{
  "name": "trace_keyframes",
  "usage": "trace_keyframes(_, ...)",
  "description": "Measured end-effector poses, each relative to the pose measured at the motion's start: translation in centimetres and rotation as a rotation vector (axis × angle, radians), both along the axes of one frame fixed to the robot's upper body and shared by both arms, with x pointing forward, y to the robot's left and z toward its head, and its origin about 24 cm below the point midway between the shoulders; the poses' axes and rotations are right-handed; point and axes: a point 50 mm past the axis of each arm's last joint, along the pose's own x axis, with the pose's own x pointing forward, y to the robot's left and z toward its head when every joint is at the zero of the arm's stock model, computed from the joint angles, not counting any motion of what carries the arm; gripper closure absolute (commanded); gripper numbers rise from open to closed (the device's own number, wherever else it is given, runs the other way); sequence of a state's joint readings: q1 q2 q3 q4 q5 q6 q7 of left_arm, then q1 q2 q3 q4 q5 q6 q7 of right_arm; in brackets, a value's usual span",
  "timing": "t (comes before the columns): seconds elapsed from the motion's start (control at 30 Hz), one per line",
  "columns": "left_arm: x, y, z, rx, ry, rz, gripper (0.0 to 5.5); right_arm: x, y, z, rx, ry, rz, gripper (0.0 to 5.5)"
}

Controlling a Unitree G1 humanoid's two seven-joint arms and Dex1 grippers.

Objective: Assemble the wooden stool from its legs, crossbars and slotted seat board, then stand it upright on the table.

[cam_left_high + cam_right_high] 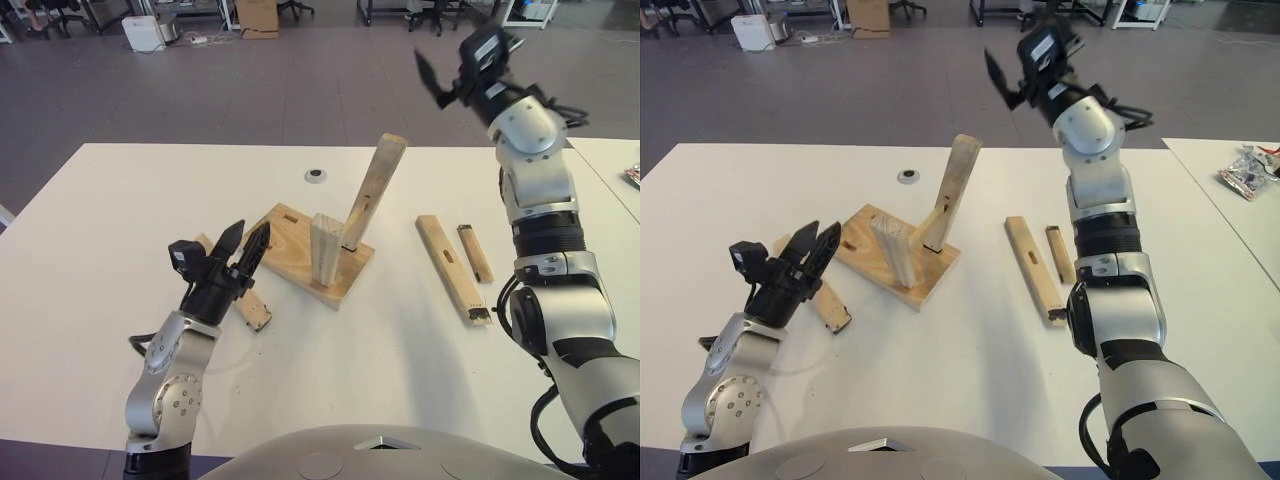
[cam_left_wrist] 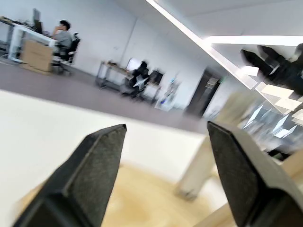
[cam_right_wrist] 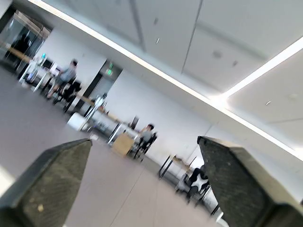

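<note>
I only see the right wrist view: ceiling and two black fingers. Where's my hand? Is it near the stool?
Observer: No. The right gripper is raised high above the table, open and empty.
Operator: How much stool is built?
Observer: Two legs stick up from the seat board: an upright leg and a leaning leg.
Operator: Any loose pieces?
Observer: A long piece and a short piece lie right of the board.

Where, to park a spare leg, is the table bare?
Bare: the white table's far-left corner, and its near edge, short of the rectangular pale wooden seat board. Crowded: around that board and the two loose wooden bars.
</note>
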State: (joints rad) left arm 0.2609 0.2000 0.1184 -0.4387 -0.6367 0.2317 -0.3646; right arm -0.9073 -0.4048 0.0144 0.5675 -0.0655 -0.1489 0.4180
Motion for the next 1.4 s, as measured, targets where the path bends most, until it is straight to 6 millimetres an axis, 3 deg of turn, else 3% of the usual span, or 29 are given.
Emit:
trace_keyframes(0.03, -0.2, 0.3, -0.9, 0.076, 0.046, 0.035, 2.36, 0.3, 0.6, -1.7, -0.027, 0.078, 0.048, 1.33)
trace_keyframes(0.1, -0.6, 0.4, -2.0, 0.147, 0.091, 0.102, 2.36, 0.2, 2.5, -3.2, -0.073, 0.142, 0.173, 1.33)
trace_keyframes(0.2, -1.5, 0.6, -2.9, 0.200, 0.125, 0.218, 2.36, -0.5, 3.9, -3.5, -0.068, 0.198, 0.375, 1.33)
trace_keyframes(0.3, -2.4, 0.9, -3.6, 0.257, 0.157, 0.280, 2.36, -2.0, 4.1, -3.7, -0.052, 0.242, 0.540, 1.33)
trace_keyframes(0.4, -2.6, 0.9, -3.8, 0.267, 0.169, 0.281, 2.36, -4.2, 3.0, -4.8, -0.026, 0.361, 0.693, 1.33)
trace_keyframes(0.5, -2.7, 1.7, -4.4, 0.423, 0.218, 0.197, 2.36, -6.4, 2.6, -4.7, 0.028, 0.460, 0.828, 1.33)
trace_keyframes(0.57, -2.7, 2.9, -5.1, 0.587, 0.271, 0.106, 2.36, -7.9, 3.2, -4.4, 0.075, 0.495, 0.916, 1.33)
trace_keyframes(0.67, -2.2, 3.6, -5.0, 0.657, 0.275, 0.059, 2.36, -10.4, 4.4, -4.1, 0.125, 0.535, 1.035, 1.33)
trace_keyframes(0.77, -2.1, 3.5, -5.1, 0.645, 0.280, 0.054, 2.36, -11.7, 4.8, -4.7, 0.155, 0.565, 1.043, 1.33)
trace_keyframes(0.93, -2.2, 3.6, -5.0, 0.671, 0.277, 0.009, 2.36, -10.7, 4.1, -5.2, 0.200, 0.547, 0.907, 1.33)
trace_keyframes(1.17, -0.5, 3.9, -3.3, 1.104, 0.130, -0.299, 2.36, -9.5, 3.3, -5.5, 0.240, 0.481, 0.770, 1.33)
trace_keyframes(1.4, 1.4, 2.2, -3.5, 1.102, 0.088, -0.361, 2.36, -9.4, 2.8, -6.7, 0.268, 0.496, 0.718, 1.33)
